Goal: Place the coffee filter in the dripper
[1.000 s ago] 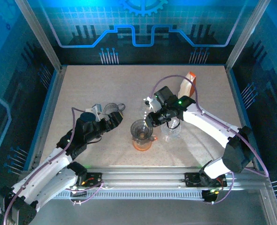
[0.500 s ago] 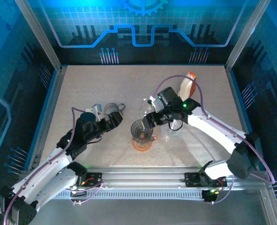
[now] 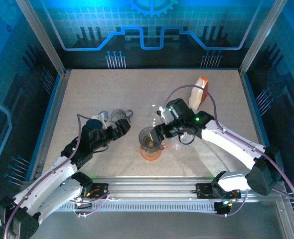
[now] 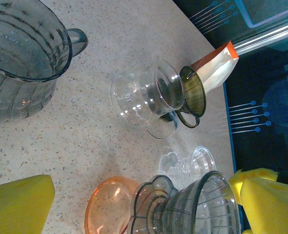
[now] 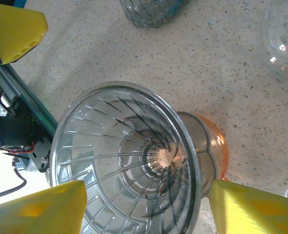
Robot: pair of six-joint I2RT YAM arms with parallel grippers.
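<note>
While the filter packet (image 3: 201,92) leans at the far right of the table (image 3: 97,94), well apart from the rest, the dripper (image 5: 129,161) stands on its orange saucer (image 5: 218,146) near the front middle. I see no paper inside its ribbed cone, and I take the packet to be where the filters are. The right gripper (image 5: 146,195) hangs just over the dripper with its jaws apart, one yellow finger on either side of the rim, gripping nothing. The left gripper (image 4: 143,185) waits to the left, spread wide and empty, with a grey jug (image 4: 22,58) close by. A glass pot (image 4: 146,100) stands upright just behind the dripper.

To my eye the step in hand is the fetch. The right arm is nearer the packet, so it should lift straight up off the rim first, so as not to tip the cone from its saucer. Then it should pass over the glass pot rather than skim low beside it. Paper is thin and limp, so a light pinch at one edge, taking a single sheet, would serve best. Coming back, the filter should go point first into the middle of the cone and be let go only once it sits against the ribs. The left gripper could steady the saucer if the dripper looks like sliding.
</note>
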